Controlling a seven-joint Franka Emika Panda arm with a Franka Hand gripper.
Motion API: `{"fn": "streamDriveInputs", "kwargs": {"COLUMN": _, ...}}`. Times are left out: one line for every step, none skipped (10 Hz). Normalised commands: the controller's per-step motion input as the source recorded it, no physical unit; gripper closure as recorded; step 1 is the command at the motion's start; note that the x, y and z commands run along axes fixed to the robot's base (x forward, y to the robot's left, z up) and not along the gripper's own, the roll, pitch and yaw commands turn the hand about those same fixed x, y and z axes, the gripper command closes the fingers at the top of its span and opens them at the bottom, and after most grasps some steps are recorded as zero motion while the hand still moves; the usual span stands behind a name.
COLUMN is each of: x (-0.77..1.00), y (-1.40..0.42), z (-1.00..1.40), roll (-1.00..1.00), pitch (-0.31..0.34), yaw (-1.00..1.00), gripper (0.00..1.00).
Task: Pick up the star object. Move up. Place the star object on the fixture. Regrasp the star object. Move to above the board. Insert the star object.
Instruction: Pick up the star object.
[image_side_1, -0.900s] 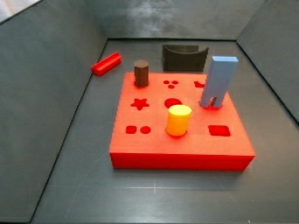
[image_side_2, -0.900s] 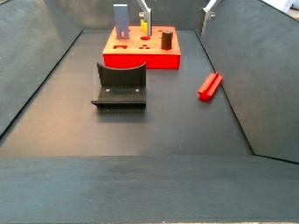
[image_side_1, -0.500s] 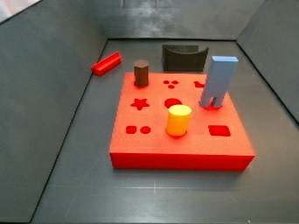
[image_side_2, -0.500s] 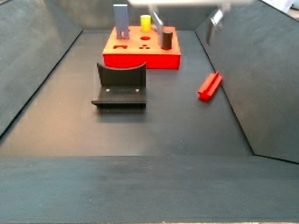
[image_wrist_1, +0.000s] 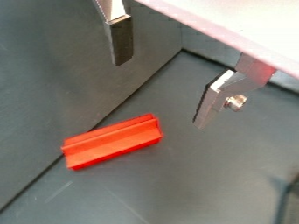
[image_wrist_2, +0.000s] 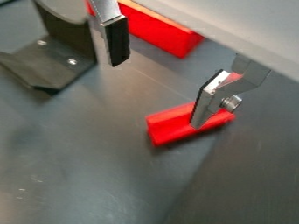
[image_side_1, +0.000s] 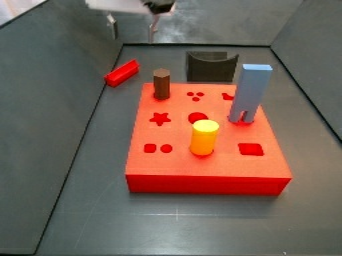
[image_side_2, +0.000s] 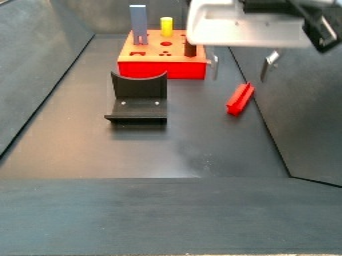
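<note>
Wrist views show the star object (image_wrist_1: 112, 142) lying flat on the dark floor near the side wall, below my claw (image_wrist_1: 163, 74), whose plates stand wide and empty. It looks rigid, light, probably slick plastic; I'd pinch across its middle.

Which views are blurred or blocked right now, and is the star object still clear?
In a side view the tool is smeared at the frame's top; in a side view its pale body blocks the board's corner. Both wrist views show the star object sharply below the open fingers.
</note>
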Motion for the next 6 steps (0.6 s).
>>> {"fn": "streamDriveInputs", "kwargs": {"x": -0.21, "y": 0.03, "z": -1.0, "roll": -0.03, "pitch": -0.05, "yaw": -0.43, "gripper": 0.0}}
{"fn": "streamDriveInputs", "kwargs": {"x": -0.27, "y": 0.0, "z": 0.0, "roll": 0.0, "pitch": 0.077, "yaw": -0.17, "gripper": 0.0}}
{"fn": "streamDriveInputs", "kwargs": {"x": -0.4, "y": -0.03, "z": -0.55, "roll": 0.0, "pitch": 0.0, "yaw": -0.2, "gripper": 0.0}}
{"fn": "streamDriveInputs", "kwargs": {"x": -0.36, "y": -0.13, "z": -1.0, "roll": 0.0, "pitch": -0.021, "yaw": -0.27, "gripper": 0.0}}
{"fn": "streamDriveInputs", "kwargs": {"x": -0.33, "y": -0.15, "z": -1.0, "roll": 0.0, "pitch": -0.029, "yaw": -0.27, "gripper": 0.0}}
{"fn": "streamDriveInputs", "kwargs": {"x": -0.15, "y": -0.19, "z": -1.0, "roll": 0.0, "pitch": -0.043, "yaw": -0.3, "gripper": 0.0}}
